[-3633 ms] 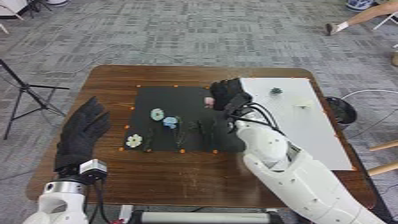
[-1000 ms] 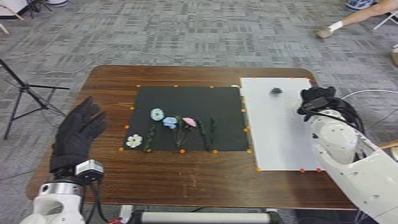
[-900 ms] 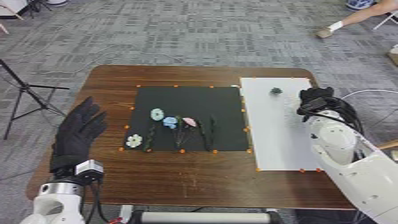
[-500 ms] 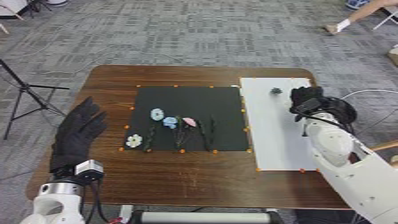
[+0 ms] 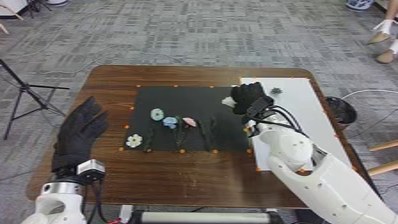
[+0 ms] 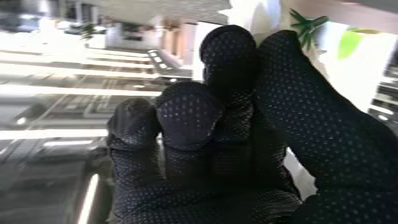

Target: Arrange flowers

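With our right hand [image 5: 252, 96], we pinch a white-petalled flower [image 5: 229, 102] by the black rectangular mat's [image 5: 191, 95] far right corner; our left hand's [image 5: 80, 131] fingers are relaxed.

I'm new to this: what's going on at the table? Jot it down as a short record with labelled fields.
Table: brown wood
Flowers on black mat: pale blue-green, blue, pink, white
On white sheet: small green sprig
Right robot hand: pinching a whitish flower near the mat's far right corner
Left robot hand: open, left of the mat
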